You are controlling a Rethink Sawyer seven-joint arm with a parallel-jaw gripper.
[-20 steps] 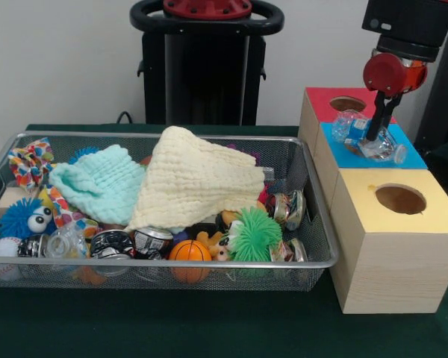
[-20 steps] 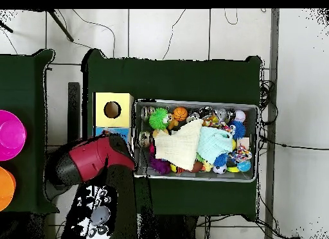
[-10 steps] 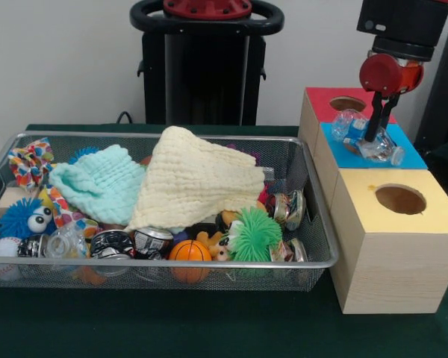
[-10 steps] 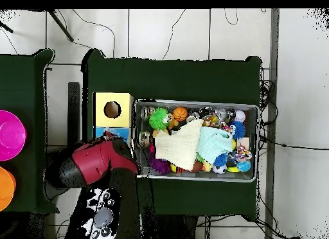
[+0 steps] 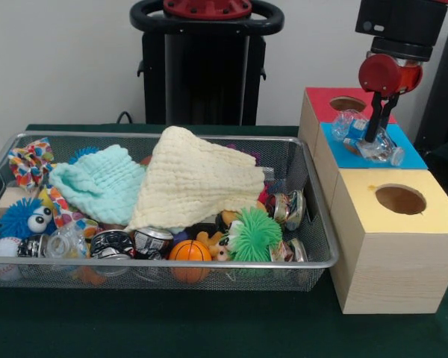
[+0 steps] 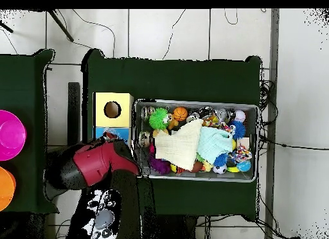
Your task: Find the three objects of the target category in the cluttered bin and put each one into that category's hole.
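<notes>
The clear plastic object (image 5: 369, 139) lies on the blue box top (image 5: 411, 156), apparently over or beside its hole, which it hides. The pincer (image 5: 375, 134) reaches down to it, but I cannot tell whether the tips grip it or stand apart. The risk, as I judge it: the piece sits crosswise and bridges the hole instead of dropping, or rolls toward the yellow box (image 5: 392, 246) or off onto the counter (image 5: 209, 328). The wire bin (image 5: 317, 224) holds more clutter under the cream cloth (image 5: 198, 179).
</notes>
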